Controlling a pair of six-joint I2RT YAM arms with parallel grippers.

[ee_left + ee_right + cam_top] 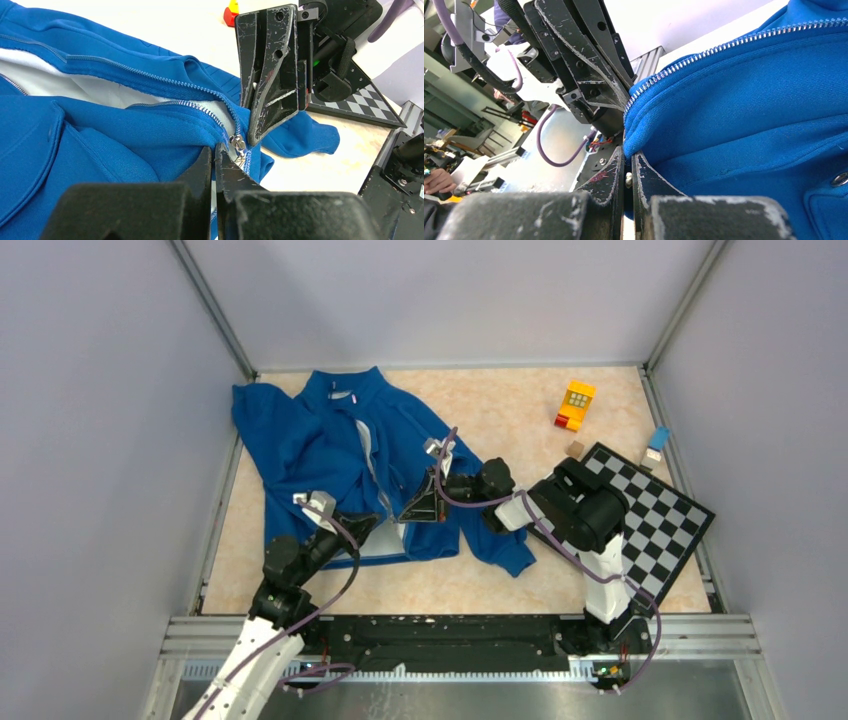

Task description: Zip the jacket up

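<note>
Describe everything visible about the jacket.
Royal-blue soft fabric jacket, spread on the table, collar at the far side, front open on pale lining. Silver zipper joined only at the hem, where the slider sits. The right claw pinches the front edge; the left claw is shut beside the slider.

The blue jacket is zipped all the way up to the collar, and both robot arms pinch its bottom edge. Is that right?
No, the jacket is open, not zipped. The left wrist view shows its zipper rows spread apart with white lining between, and the slider down at the bottom edge. The left fingers and right fingers do pinch it there.
</note>
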